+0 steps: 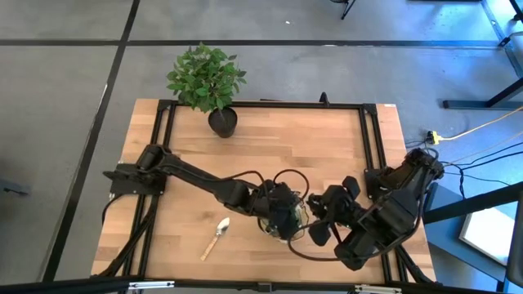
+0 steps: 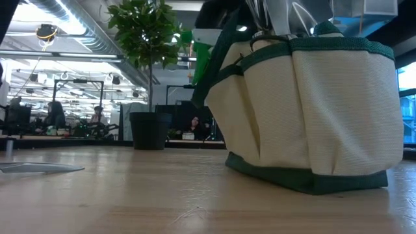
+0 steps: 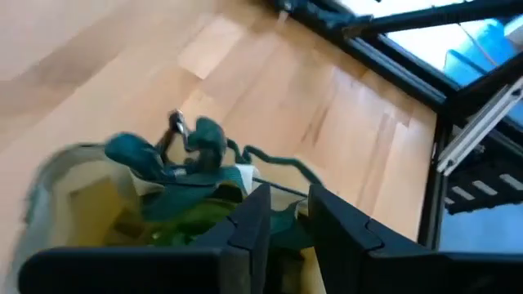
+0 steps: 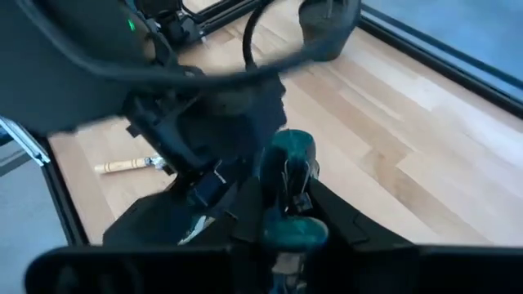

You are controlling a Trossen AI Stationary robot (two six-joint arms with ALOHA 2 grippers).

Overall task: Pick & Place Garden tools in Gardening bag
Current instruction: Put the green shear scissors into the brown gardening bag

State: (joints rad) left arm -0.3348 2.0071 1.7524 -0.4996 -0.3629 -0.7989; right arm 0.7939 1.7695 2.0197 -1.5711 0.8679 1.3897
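My left claw hovers over the round cream-and-green fabric gardening bag mid-desk, fingers narrowly parted, empty; my right claw grips its green loop handle. One wooden-handled metal trowel lies beside it; tugging that handle could tip the bag

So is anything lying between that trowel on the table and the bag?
Nothing visible. The trowel lies on bare wood beside the gardening bag; the left gripper hangs over the bag's mouth and may crowd the drop.
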